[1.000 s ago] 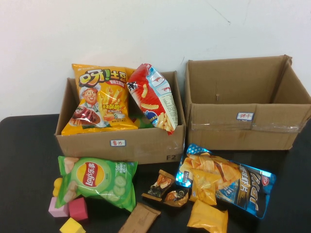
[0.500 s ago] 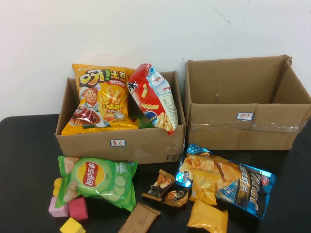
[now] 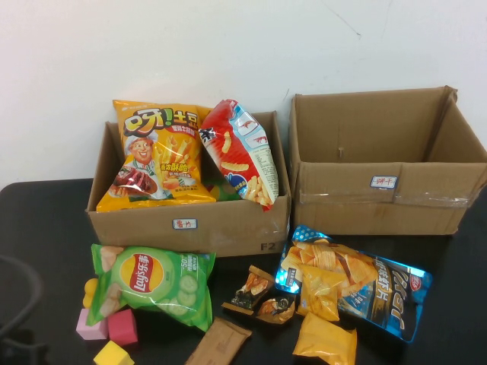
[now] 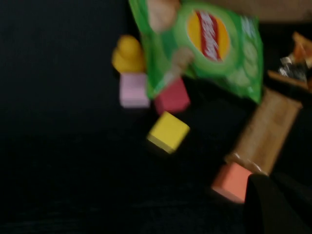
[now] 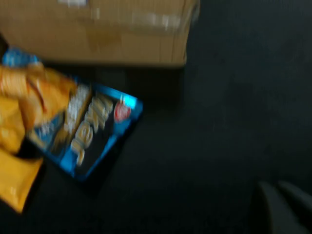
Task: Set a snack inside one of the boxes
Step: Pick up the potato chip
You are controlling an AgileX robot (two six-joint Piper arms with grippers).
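At the far left of the black surface (image 3: 46, 220) in the high view, a blurred loop of cable marks the left arm just entering; its left claw (image 4: 275, 202) shows there as a dark blur and in the left wrist view, as dark fingers pressed together with nothing between them, hanging above the toy blocks. Near it lie a yellow block (image 3: 112, 354), a pink block (image 3: 90, 327) and a red block (image 3: 122, 325), then the green Lay's chip bag (image 3: 152, 283), flat and touching the front of the left cardboard box (image 3: 190, 224). That box already holds an orange fries bag (image 3: 156, 156) and a red snack bag (image 3: 240, 152), both standing upright. Further right lie a brown wrapped bar (image 3: 219, 342), two small dark candy packets (image 3: 262, 296), two small orange packets (image 3: 326, 340) and a blue chip bag (image 3: 358, 285) before the empty right cardboard box (image 3: 388, 163). The right claw (image 5: 280, 204) is likewise closed and empty, over bare surface beyond the blue bag.

No snack is picked yet. The Lay's bag seems the nearest candidate for the left arm: it should open wide first, pinch a crimped edge rather than the puffed middle, avoid the blocks, and lift well clear of the box wall.
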